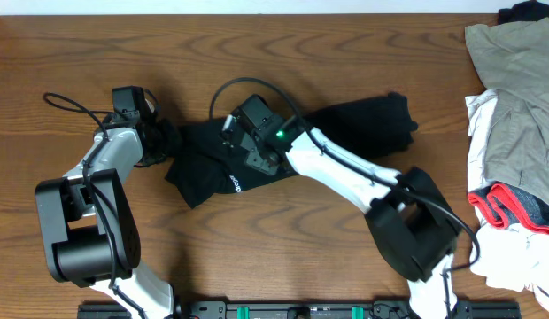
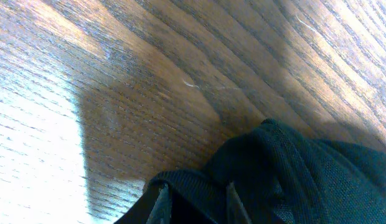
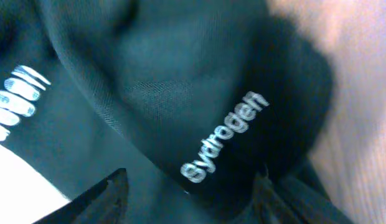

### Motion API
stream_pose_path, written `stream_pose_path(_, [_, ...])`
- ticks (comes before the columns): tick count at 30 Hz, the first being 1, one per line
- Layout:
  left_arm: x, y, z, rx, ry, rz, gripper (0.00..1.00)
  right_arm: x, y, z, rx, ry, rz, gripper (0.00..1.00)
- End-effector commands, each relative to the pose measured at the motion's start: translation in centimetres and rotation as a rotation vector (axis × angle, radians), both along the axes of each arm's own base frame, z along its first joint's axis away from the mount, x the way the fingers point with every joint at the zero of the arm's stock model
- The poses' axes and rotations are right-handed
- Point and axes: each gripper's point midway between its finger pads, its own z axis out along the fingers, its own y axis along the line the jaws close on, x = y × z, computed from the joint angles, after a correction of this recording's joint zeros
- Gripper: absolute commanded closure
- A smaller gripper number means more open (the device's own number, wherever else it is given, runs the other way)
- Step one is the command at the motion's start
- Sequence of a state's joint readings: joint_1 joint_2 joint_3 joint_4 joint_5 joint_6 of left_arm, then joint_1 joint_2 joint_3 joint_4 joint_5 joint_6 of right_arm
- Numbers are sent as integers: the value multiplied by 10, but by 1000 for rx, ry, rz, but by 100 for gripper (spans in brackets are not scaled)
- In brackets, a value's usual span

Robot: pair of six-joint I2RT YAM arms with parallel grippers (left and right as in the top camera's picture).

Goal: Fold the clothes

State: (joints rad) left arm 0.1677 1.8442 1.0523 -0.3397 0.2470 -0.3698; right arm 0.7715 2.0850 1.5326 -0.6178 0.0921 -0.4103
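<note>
Across the middle of the table [image 1: 283, 44] I see the black garment [image 1: 345, 120] lying crumpled. My left gripper [image 2: 196, 199] pinches its left end, and my right gripper [image 3: 190, 186] hangs spread-fingered over its white lettering [image 3: 224, 137].

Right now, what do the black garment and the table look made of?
The black garment: soft matte knit, likely synthetic; fine mesh-like weave shows close up. The table: wood or wood-look laminate, cannot tell which; grain lines, slight sheen.
</note>
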Motion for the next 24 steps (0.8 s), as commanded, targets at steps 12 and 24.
stream_pose_path(12, [-8,5,-9,17,35,22,70,28,-16,-3,-93,-109,-59,66])
stream_pose_path(24, [-8,5,-9,17,35,22,70,23,1,28,9,-117,-26,74])
